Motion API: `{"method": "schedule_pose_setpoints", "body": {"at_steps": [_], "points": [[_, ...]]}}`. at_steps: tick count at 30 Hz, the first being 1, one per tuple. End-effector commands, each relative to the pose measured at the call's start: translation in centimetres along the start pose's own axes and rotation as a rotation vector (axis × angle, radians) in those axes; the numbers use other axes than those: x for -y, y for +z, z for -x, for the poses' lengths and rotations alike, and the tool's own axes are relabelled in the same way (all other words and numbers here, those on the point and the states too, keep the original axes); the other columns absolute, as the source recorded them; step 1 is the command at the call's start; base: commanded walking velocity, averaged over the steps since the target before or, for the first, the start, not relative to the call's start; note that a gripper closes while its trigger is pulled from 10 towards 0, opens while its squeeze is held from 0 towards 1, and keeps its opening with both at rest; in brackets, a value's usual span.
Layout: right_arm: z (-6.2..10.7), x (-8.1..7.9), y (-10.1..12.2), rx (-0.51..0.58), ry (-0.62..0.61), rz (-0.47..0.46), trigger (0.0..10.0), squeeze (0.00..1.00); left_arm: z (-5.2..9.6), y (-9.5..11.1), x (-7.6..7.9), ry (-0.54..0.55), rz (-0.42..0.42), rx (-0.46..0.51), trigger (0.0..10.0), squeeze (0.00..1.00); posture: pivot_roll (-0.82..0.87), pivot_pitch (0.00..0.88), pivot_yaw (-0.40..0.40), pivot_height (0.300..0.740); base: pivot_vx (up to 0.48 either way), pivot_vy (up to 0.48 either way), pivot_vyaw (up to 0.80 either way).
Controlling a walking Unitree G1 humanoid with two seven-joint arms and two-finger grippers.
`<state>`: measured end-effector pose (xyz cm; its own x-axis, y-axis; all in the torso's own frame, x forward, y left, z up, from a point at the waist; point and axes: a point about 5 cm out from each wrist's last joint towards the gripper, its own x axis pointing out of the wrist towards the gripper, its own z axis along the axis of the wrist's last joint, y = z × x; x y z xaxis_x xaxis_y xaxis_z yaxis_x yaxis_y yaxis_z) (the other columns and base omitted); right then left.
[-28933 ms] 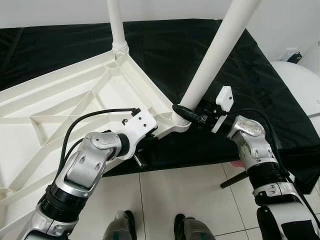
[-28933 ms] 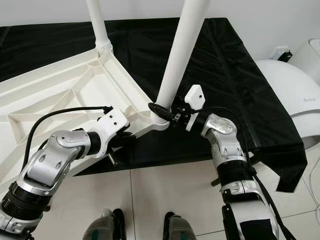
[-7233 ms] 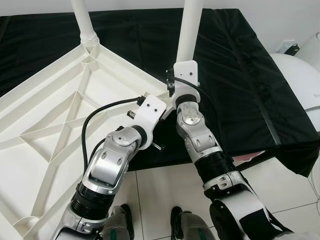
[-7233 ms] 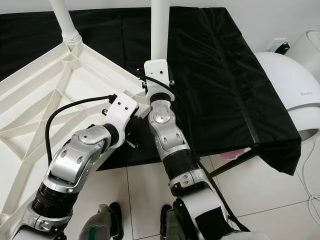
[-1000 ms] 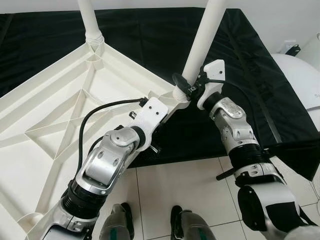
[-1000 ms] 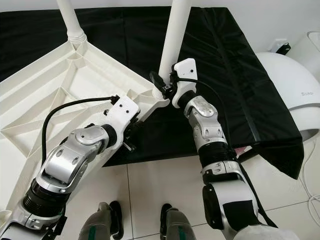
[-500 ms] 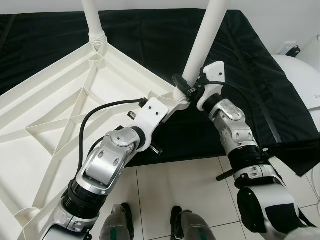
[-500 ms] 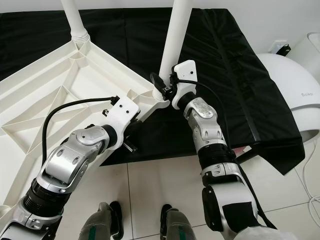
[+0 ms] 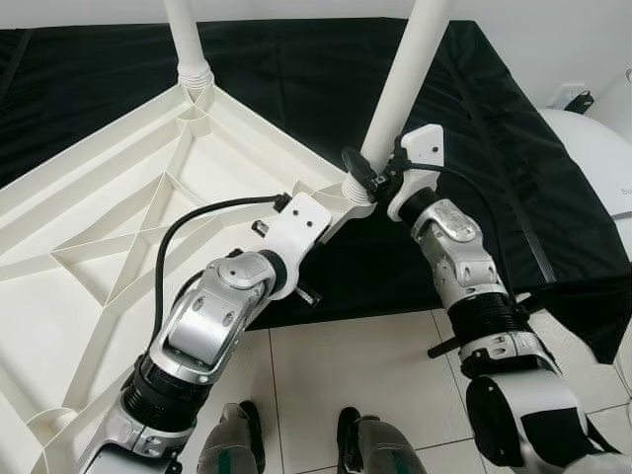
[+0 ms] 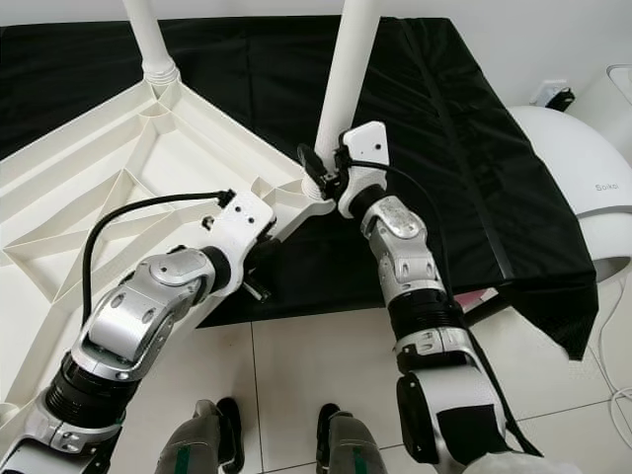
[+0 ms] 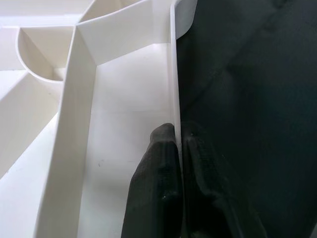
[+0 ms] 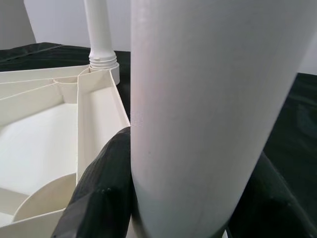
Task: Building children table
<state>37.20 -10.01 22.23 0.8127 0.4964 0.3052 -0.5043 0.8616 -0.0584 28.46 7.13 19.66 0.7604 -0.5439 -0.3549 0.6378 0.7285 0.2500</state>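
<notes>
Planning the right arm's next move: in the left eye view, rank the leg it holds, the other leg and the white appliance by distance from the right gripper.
1. The leg it holds: clamped in the right gripper at the tabletop's near corner.
2. The other leg: at the far corner, to the robot's left.
3. The white appliance: on the floor at the far right, past the black cloth.
</notes>
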Motion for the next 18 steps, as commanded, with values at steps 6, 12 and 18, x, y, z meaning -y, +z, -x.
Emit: {"method": "schedule_pose_setpoints", "body": {"at_steps": [6, 12, 18], "points": [[-0.1, -0.8, 0.2, 0.037, -0.038, -0.036, 10.0, 0.0, -0.3, -0.5, 0.1, 0.012, 0.008, -0.035, 10.0, 0.0, -0.08, 0.225, -0.03, 0.74, 0.0, 0.0, 0.0], [-0.2, -1.3, 0.1, 0.037, -0.074, -0.036, 10.0, 0.0, -0.3, -0.4, 0.1, 0.016, 0.012, -0.035, 10.0, 0.0, -0.08, 0.228, -0.03, 0.74, 0.0, 0.0, 0.0], [-0.3, -1.7, 0.1, 0.03, -0.126, -0.024, 10.0, 0.0, -0.3, -0.4, 0.0, 0.021, 0.015, -0.036, 10.0, 0.0, -0.08, 0.232, -0.028, 0.74, 0.0, 0.0, 0.0]]}}
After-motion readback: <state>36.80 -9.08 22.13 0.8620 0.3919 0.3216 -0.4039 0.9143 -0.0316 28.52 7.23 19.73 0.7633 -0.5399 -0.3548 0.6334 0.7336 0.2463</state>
